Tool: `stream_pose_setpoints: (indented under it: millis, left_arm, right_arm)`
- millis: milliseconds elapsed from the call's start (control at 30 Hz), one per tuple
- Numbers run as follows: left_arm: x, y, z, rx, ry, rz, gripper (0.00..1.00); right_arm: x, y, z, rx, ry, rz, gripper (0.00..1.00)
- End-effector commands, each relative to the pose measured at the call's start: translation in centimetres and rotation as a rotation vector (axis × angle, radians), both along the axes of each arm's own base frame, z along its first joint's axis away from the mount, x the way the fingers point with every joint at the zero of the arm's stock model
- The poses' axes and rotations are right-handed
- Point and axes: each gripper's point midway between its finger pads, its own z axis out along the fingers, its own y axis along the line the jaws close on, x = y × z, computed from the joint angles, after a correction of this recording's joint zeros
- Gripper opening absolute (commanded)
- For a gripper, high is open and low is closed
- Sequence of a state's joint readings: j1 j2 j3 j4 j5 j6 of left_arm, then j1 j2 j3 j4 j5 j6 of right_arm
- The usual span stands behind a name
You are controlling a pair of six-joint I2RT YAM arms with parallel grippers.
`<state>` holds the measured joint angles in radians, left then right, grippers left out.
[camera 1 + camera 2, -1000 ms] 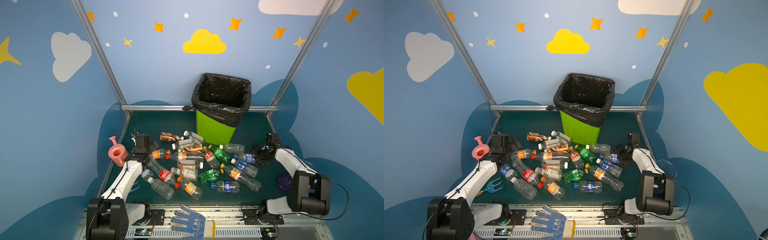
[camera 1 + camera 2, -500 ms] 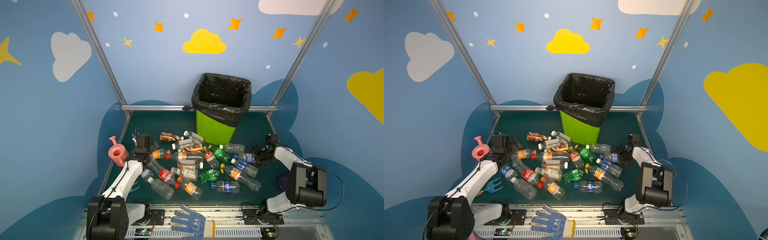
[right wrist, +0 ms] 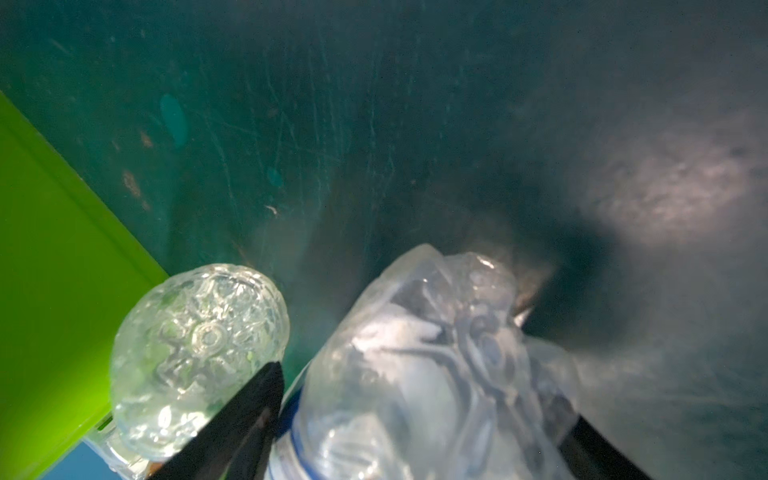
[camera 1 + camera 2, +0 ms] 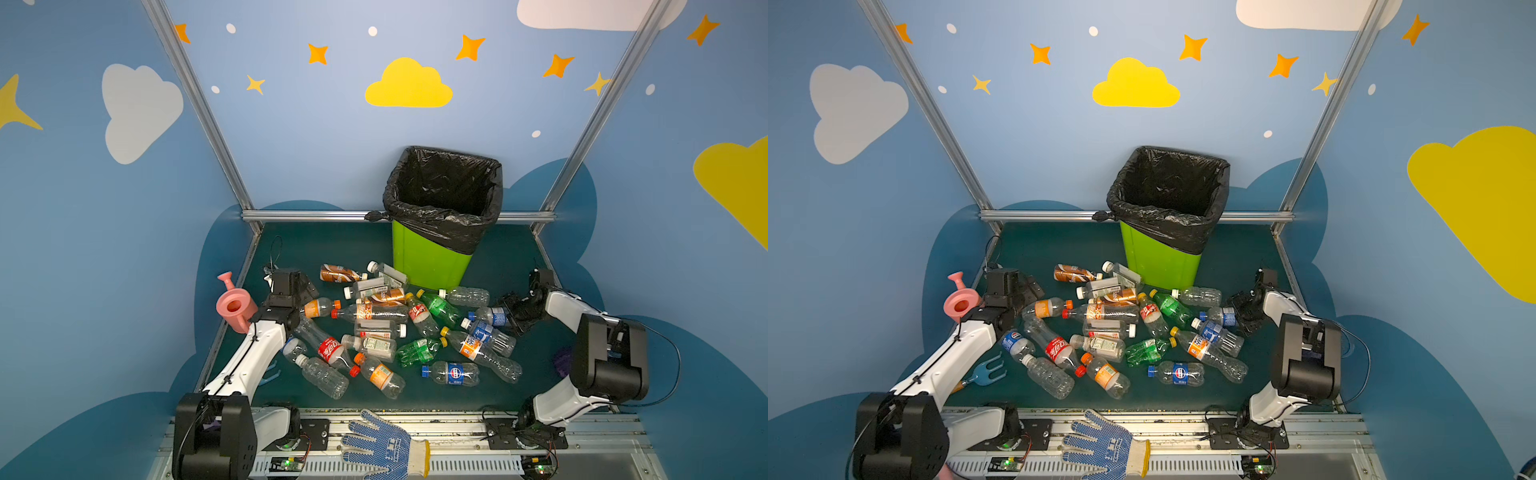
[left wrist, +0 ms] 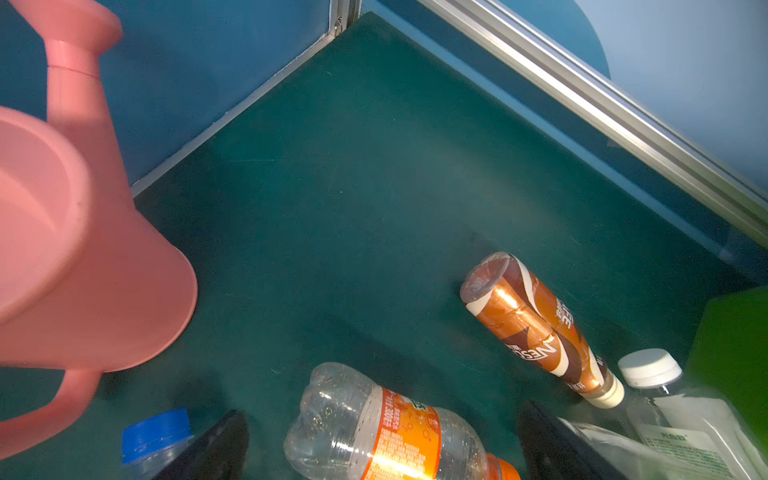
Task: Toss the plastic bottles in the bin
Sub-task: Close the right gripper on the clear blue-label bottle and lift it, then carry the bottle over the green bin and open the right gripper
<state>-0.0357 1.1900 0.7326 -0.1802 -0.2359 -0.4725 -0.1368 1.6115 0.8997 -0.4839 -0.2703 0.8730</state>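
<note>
About twenty bottles point(image 4: 451, 372), one bin point(image 4: 428, 266), one glove point(image 4: 382, 446).

Bare mat point(image 4: 316, 245) by bin point(image 4: 432, 266); bottle clutter point(image 4: 374, 311) ctr.

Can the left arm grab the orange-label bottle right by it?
Probably yes. The left gripper is open, and the wrist view shows the orange-label bottle lying between its fingers with nothing on top.
</note>
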Motion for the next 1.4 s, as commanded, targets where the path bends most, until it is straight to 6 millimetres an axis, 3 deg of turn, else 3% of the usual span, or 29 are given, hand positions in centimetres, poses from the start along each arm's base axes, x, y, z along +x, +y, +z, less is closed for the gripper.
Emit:
stream_pose_setpoints:
  millis: [0,533,733,933,1067,1167,1233,1367]
  left_arm:
    - [-0.3,0.2,-0.5,0.012,0.016,0.010,1.00]
    - [-0.4,0.3,-0.5,0.015,0.018,0.013,1.00]
    - [-0.5,0.4,-0.6,0.016,0.020,0.021,1.00]
    - [-0.8,0.6,-0.7,0.015,0.027,0.043,1.00]
    - [-1.1,1.0,-0.9,0.020,0.037,0.071,1.00]
    - [-1.3,1.1,-0.9,0.019,0.040,0.078,1.00]
    - [-1.3,1.2,-0.8,0.015,0.037,0.088,1.00]
    - [-1.4,1.3,-1.0,0.008,0.042,0.102,1.00]
  right_arm:
    - [0.8,-0.7,0.1,-0.009,-0.001,-0.043,0.82]
    - [1.5,-1.2,0.2,-0.016,-0.018,-0.094,0.64]
    - [2.9,-1.6,1.9,-0.020,-0.082,-0.096,0.53]
    - [3.9,-2.5,4.7,-0.053,-0.157,-0.089,0.50]
    - [4.7,-3.9,8.2,-0.113,-0.244,-0.074,0.52]
    - [5.5,-5.3,12.5,-0.155,-0.351,-0.067,0.52]
    - [6.0,-6.4,16.4,-0.183,-0.453,-0.065,0.52]
    - [6.3,-8.4,26.3,-0.312,-0.680,-0.068,0.51]
